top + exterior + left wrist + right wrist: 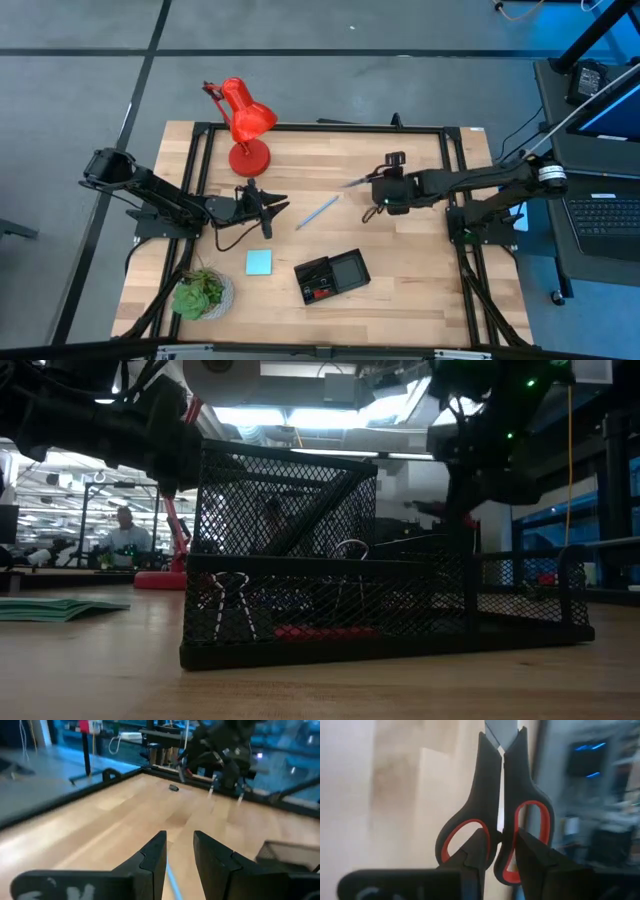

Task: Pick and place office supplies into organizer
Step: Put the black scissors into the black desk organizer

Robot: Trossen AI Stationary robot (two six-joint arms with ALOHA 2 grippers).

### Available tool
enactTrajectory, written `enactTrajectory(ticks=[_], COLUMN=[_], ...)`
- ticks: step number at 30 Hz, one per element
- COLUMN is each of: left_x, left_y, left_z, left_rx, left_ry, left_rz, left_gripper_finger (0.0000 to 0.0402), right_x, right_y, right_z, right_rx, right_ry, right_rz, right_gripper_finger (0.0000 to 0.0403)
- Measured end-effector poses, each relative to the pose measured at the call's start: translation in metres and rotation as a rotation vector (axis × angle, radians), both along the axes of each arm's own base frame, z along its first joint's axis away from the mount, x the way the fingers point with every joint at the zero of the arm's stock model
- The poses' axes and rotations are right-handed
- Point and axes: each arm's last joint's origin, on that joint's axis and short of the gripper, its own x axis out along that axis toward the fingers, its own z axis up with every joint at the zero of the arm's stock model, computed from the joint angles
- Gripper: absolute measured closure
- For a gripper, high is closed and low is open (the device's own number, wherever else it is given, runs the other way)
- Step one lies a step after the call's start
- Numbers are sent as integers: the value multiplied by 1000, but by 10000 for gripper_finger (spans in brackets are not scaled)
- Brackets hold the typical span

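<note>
Two-fingered right gripper (492, 847) pinching black-and-red-handled scissors (495, 815) aloft, probably mid-carry; next, bringing them toward left gripper; left gripper (175, 857) slightly spread.

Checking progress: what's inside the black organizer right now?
The organizer holds binder clips and a small red piece. Its taller mesh section hides anything deeper; the scissors are in the right claw.

Red-and-black scissors (495, 820), black mesh organizer (330, 560)
</note>
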Motion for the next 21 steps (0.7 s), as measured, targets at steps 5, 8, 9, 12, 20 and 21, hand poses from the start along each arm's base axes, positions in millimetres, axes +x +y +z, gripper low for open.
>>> enactTrajectory(ticks=[5, 8, 9, 12, 20, 21], left_x=[0, 1, 1, 4, 25, 28], left_y=[0, 1, 1, 2, -6, -7], left_z=[1, 1, 1, 2, 35, 40], left_rx=[-134, -241, -275, -339, -227, -228], left_ry=[-64, -104, -113, -123, -163, -182], left_rz=[15, -2, -19, -94, -328, -342], left_gripper_finger=[309, 308, 307, 304, 289, 286], right_x=[5, 10, 11, 17, 27, 29], right_y=[19, 28, 32, 39, 56, 58], right_z=[5, 10, 11, 16, 27, 28], right_rx=[-219, -331, -359, -420, -471, -477], right_ry=[31, 28, 22, 9, -77, -88], right_rz=[104, 153, 169, 221, 320, 330], right_gripper_finger=[324, 324, 324, 324, 324, 324])
